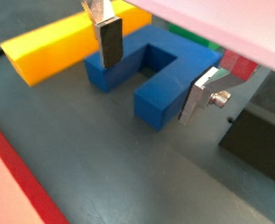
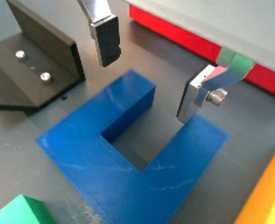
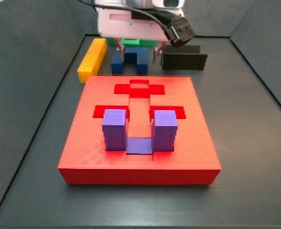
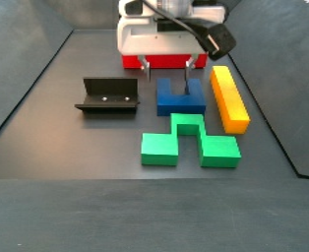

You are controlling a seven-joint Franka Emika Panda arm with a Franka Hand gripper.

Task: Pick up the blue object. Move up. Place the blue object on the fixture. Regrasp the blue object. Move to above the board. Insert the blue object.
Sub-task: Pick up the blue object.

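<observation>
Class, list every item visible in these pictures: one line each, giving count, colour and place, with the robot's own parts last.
Blue object: one, dark blue, on the floor between the fixture and the yellow bar.
Yellow bar: one, yellow, beside the blue object.
Green block: one, green, near the blue object's closed end.
Fixture: one, dark, on the blue object's other side.
Board: one, red, flat on the floor.
Purple block: one, purple, prongs up, set in the board.
Hand: one, silver fingers, open, over the blue object's prongs.
</observation>
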